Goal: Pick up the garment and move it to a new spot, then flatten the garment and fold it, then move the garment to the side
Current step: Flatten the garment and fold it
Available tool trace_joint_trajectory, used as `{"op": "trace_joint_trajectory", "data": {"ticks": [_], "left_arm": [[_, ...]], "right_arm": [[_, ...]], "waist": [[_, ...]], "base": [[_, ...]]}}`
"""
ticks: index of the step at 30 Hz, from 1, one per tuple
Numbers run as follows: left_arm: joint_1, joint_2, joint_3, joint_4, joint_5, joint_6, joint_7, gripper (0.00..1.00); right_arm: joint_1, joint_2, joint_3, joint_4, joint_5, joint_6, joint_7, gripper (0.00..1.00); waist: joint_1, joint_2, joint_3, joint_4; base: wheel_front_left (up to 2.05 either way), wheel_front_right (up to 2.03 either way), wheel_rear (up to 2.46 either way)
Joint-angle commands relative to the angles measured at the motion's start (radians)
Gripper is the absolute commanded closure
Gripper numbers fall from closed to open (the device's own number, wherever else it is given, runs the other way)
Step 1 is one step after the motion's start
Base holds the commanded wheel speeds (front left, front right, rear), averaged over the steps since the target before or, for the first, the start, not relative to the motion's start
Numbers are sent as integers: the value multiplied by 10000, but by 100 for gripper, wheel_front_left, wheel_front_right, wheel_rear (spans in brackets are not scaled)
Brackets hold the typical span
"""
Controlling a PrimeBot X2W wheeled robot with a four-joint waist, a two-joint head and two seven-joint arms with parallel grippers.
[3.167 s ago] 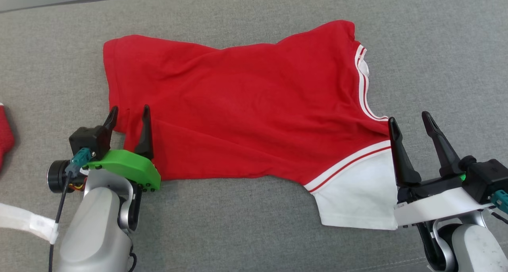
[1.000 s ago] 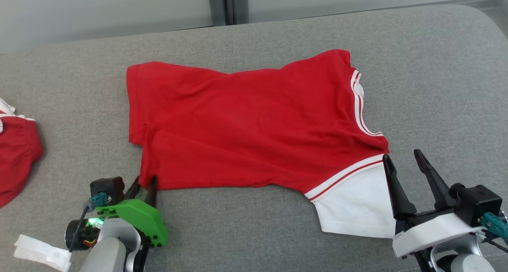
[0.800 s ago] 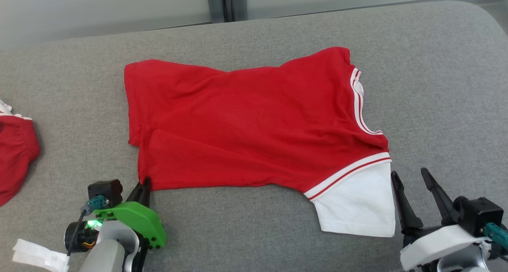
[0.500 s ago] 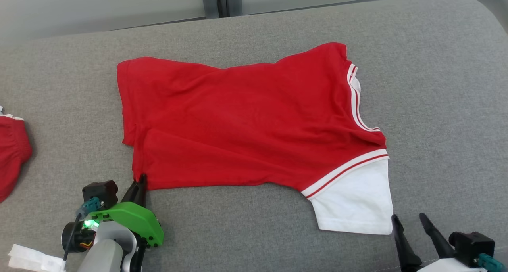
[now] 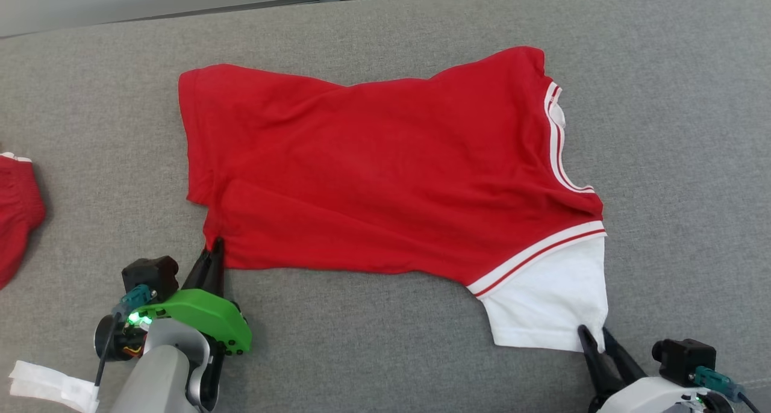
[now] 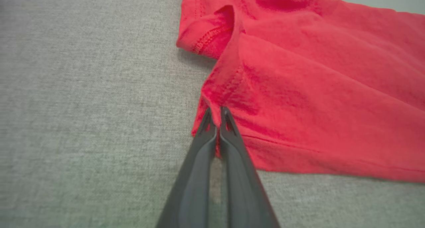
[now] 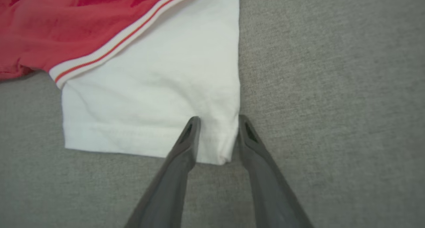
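Head view shows the red garment [image 5: 385,172] lying spread on the grey surface [image 5: 680,130], with its white sleeve [image 5: 551,304] at the near right; another red cloth [image 5: 18,202] lies well apart at the left edge. The left gripper [image 6: 215,116] is pressed together on the garment's near left corner, a small fold of red fabric pinched between its fingers; the right gripper [image 7: 217,121] has its fingers apart, one on each side of the sleeve's outer corner.
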State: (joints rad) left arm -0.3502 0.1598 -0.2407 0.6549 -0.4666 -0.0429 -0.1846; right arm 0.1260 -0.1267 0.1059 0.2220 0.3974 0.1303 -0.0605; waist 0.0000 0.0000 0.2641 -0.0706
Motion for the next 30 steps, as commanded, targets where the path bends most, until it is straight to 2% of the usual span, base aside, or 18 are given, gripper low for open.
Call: {"op": "trace_joint_trajectory", "data": {"ticks": [1, 7, 13, 23, 30], "left_arm": [[16, 101, 70, -35, -60, 104, -94, 100], [240, 281, 237, -1339, 151, 330, -526, 100], [438, 527, 389, -3998, 359, 557, -675, 100], [-547, 1577, 453, -8219, 1130, 1065, 906, 100], [-2013, 2103, 512, -9841, 1382, 962, 2061, 100]], "right_arm": [[-115, 34, 238, 106, 73, 6, 79, 100], [-611, -416, 76, -939, -36, 3, -720, 100], [-1526, -983, -532, -2604, -479, 1, -1203, 100], [-3570, -1993, -2183, -5701, -1320, -3, -615, 100], [-5440, -2931, -2652, -6654, -1124, -3, 202, 100]], "waist": [[0, 0, 15, 13], [0, 0, -193, -5], [0, 0, -683, 56], [0, 0, -1487, 263], [0, 0, -1814, 387]], "base": [[0, 0, 0], [0, 0, 0], [0, 0, 0], [0, 0, 0], [0, 0, 0]]}}
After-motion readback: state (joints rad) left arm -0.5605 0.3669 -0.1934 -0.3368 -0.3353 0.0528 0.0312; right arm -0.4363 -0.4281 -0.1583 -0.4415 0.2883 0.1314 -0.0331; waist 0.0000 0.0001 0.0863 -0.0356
